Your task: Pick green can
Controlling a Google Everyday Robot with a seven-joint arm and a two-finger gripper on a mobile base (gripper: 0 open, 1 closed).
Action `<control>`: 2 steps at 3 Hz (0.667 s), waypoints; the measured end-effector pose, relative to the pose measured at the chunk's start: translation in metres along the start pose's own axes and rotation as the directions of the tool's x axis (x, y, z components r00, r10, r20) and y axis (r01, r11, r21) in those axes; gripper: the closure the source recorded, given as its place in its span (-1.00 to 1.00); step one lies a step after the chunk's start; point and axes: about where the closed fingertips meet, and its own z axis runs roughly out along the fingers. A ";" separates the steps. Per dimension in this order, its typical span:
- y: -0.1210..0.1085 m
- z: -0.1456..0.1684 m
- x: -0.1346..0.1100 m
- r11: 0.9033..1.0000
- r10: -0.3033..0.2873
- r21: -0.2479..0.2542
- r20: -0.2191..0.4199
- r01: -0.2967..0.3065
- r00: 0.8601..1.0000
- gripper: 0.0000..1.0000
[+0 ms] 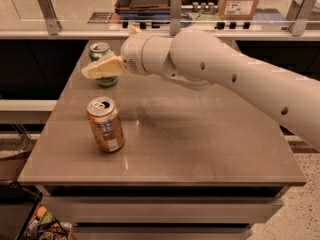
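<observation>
Now the pale, wedge-shaped gripper (91,71) hangs right in front of the cylindrical green can (99,49) at the smooth tabletop's (210,139) far-left corner. I cannot tell whether it is clenched or released. A glossy tan can (105,125) stands nearer.

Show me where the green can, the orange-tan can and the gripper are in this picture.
green can (100,49): camera view, its silver top.
orange-tan can (106,126): camera view, middle of its side.
gripper (94,69): camera view, its pale yellow end, in front of the green can.
</observation>
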 end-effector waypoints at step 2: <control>-0.006 0.042 0.009 0.995 0.076 -0.076 0.055 -0.072 0.996 -1.00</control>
